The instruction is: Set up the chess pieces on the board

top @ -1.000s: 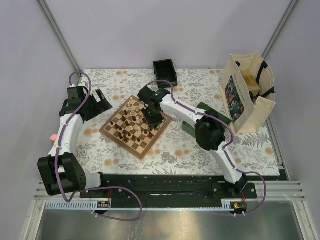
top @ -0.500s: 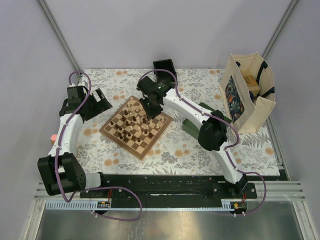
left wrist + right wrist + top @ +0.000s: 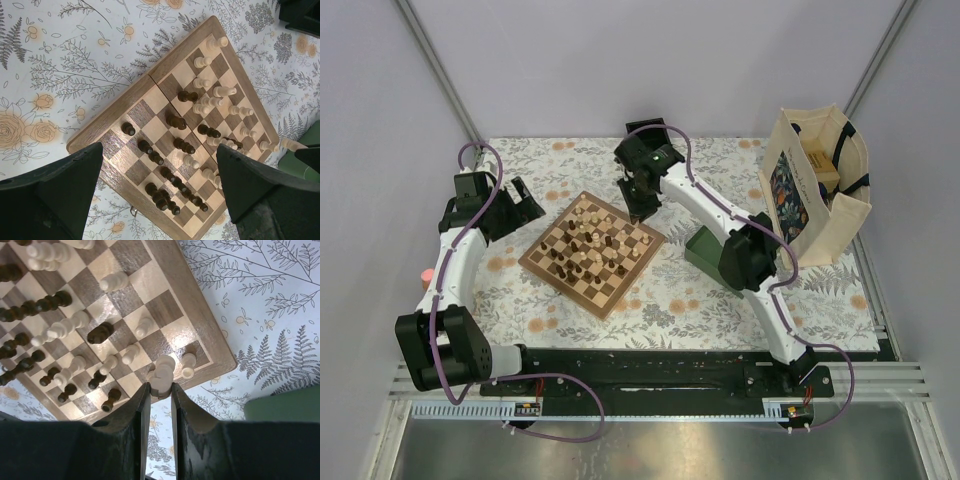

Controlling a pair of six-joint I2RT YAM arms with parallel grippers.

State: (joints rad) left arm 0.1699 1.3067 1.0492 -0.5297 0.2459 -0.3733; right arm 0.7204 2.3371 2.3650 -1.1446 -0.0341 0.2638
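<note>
1. Nearest you, the board (image 3: 563, 287) is lying cornerwise on the flowered table (image 3: 720, 300). The chess pieces (image 3: 202, 107) are sitting scattered over its squares, pale and dark mixed, and a green tray (image 3: 700, 248) is sitting just to its right.
2. Your left gripper (image 3: 159, 150) is hovering by the board's far left edge, jaws standing wide with nothing between them.
3. Your right gripper (image 3: 160, 387) is pinching a pale piece (image 3: 162, 371) over the board's far right edge, near a corner. It is possibly a pawn, but the angle is poor.
4. A tote bag (image 3: 815, 200) is standing at the far right.
</note>
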